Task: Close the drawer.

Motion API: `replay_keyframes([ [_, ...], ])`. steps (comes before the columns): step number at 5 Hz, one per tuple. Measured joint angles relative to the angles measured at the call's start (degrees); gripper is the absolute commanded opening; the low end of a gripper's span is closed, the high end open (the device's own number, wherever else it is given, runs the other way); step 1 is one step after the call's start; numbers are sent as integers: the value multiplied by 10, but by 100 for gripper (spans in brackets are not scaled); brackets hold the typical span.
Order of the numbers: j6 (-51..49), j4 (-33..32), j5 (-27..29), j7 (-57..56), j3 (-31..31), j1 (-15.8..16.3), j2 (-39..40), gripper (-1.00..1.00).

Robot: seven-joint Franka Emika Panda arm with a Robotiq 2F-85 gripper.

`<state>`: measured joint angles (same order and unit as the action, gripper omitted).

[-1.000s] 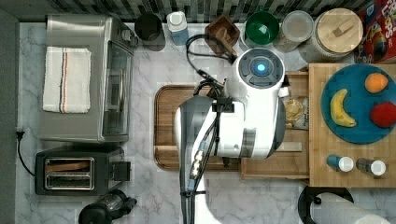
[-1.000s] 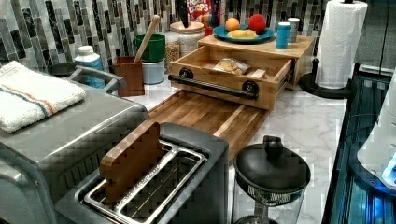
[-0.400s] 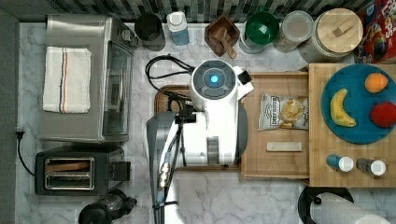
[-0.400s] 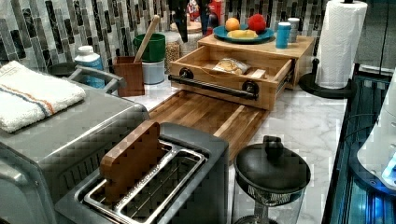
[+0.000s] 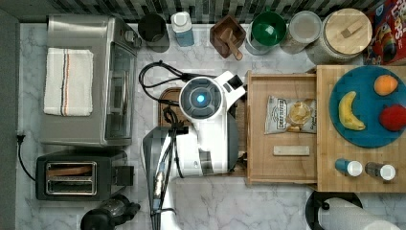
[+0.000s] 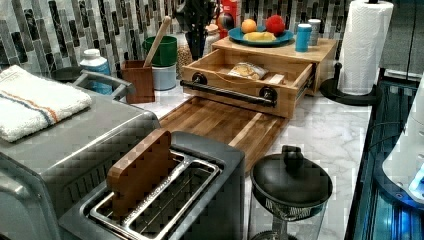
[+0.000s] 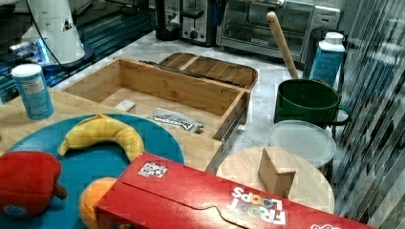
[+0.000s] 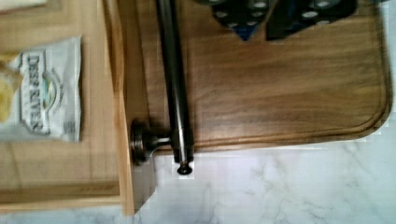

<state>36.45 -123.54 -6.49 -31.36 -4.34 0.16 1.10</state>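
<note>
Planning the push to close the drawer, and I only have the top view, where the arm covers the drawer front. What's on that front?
Observer: In the left view the drawer is open, and a dark bar handle runs across its front on two round mounts.
Operator: Is the gripper on it?
Observer: No. In the wrist view the gripper is over the brown wooden tray, apart from the bar.
Operator: Does anything stick up that could jam it?
Observer: In the left view the chip bag lies below the top of the drawer's walls.
</note>
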Motion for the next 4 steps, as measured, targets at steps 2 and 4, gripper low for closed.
replay_keyframes([
  [2,62,-56,-10,1,0,-2,15,-100],
  [4,120,-91,-18,1,6,-2,75,-100],
])
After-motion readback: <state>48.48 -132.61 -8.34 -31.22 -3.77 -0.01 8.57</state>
